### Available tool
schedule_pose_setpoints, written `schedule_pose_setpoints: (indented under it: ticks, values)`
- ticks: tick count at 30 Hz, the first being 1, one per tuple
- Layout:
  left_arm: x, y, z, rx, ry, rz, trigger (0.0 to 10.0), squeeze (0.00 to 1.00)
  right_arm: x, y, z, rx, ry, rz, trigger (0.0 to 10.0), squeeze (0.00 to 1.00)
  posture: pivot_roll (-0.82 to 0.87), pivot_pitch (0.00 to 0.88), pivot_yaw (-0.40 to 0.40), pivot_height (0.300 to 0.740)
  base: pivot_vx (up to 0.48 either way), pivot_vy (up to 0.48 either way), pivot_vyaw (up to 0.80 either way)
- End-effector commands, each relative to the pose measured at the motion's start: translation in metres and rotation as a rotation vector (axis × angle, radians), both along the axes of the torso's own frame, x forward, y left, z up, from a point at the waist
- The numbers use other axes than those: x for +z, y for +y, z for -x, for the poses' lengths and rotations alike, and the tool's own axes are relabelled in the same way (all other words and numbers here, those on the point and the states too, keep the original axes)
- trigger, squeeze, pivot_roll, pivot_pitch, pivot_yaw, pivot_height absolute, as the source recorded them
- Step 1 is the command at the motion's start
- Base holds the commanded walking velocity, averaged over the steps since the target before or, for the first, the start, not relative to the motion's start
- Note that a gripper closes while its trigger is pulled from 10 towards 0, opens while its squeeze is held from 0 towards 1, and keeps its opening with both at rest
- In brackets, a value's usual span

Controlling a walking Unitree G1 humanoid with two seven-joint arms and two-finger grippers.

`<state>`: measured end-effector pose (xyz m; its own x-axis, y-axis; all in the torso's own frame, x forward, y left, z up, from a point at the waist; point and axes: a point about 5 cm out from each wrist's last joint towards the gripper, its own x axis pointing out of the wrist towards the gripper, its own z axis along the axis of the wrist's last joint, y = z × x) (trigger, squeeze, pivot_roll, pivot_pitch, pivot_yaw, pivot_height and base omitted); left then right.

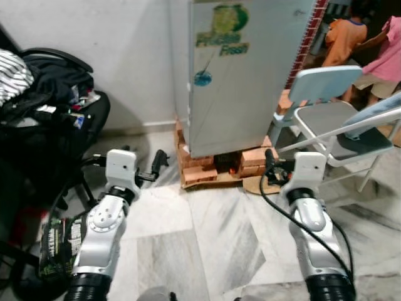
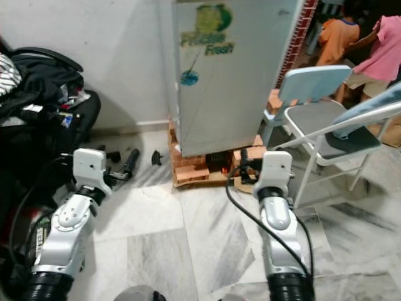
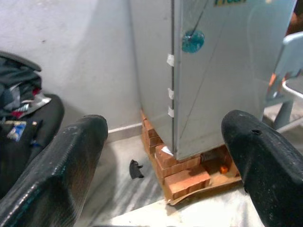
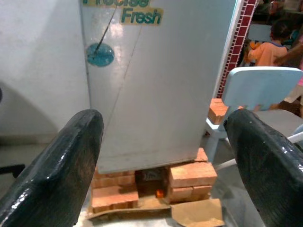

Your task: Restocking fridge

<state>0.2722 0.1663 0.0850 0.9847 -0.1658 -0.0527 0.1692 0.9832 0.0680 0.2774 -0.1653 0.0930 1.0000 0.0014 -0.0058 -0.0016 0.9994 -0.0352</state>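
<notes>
Pile of dark clothes and bags [image 1: 44, 94]: far left, heaped against the white wall.

Left gripper [image 3: 163, 175]: held forward over the marble floor [image 1: 207, 238], arm bent at the elbow, fingers [image 3: 66, 165] spread wide apart, holding nothing, aimed at the fridge's lower left corner.

Small black object [image 3: 136, 169]: on the floor just beside the bricks.

Fridge [image 1: 244, 75]: centre, straight ahead; upright, long axis vertical, grey door shut and facing the robot, green sticker near the top. It stands raised on stacked red bricks [image 1: 200, 166] over cardboard.

Right gripper [image 4: 165, 161]: level with the left, arm likewise bent, fingers [image 4: 265, 156] wide apart, empty, aimed at the door's lower part.

Pale blue chair [image 1: 326, 84] and grey folding chair [image 1: 351, 135]: right of the fridge.

Two people [image 1: 369, 44]: far right, behind the chairs.
</notes>
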Motion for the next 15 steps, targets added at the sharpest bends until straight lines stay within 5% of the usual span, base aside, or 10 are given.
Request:
schedule_pose_setpoints:
  ticks: [1, 6, 15]
  values:
    - [0.0077, -0.0093, -0.003, -0.032, -0.029, 0.01, 10.0, 0.0, 0.0004, -0.01, 0.002, -0.024, 0.002, 0.009, 10.0, 0.0, 0.01, 0.0, 0.005, 0.74, 0.274, 0.394, 0.0]
    - [0.0103, -0.0094, -0.0033, -0.045, -0.052, -0.011, 10.0, 0.0, 0.0006, -0.0102, 0.0021, -0.02, 0.006, 0.011, 10.0, 0.0, 0.01, 0.0, 0.004, 0.74, 0.278, 0.392, 0.0]
    - [0.0104, -0.0081, -0.0014, -0.053, -0.056, -0.028, 10.0, 0.0, -0.0002, -0.0102, 0.0034, -0.012, 0.013, 0.017, 10.0, 0.0, 0.01, 0.0, 0.001, 0.74, 0.375, 0.265, -0.8]
